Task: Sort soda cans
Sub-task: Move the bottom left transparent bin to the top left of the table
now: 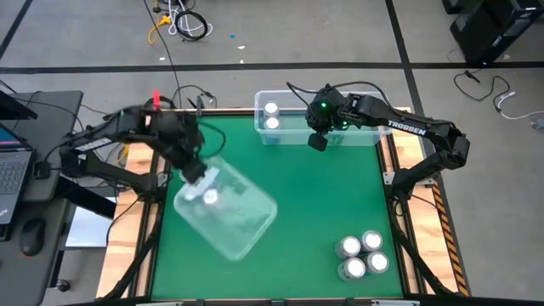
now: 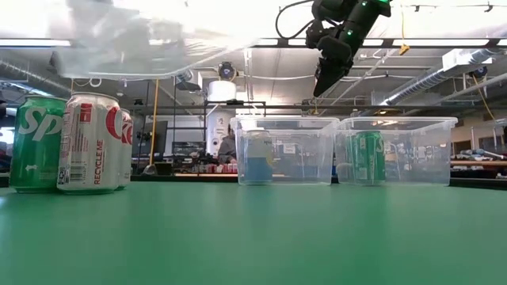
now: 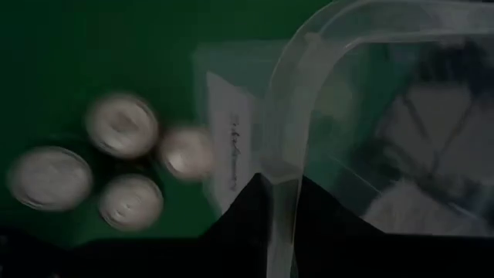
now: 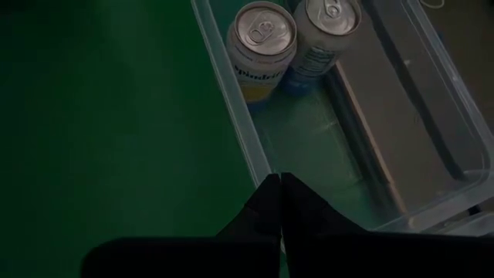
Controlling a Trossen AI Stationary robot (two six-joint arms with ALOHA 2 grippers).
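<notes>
My left gripper (image 1: 197,172) is pinched on the rim of a clear plastic bin (image 1: 234,217), holding it tilted above the green table (image 1: 314,204). Four soda cans (image 1: 362,255) stand clustered near the table's front right corner, well apart from that claw and below it in my left wrist view. My right gripper (image 1: 317,140), fingers pressed together and empty, hovers over the near wall of the second bin (image 1: 293,136) at the back edge, where two cans (image 1: 271,116) stand in its left end.
</notes>
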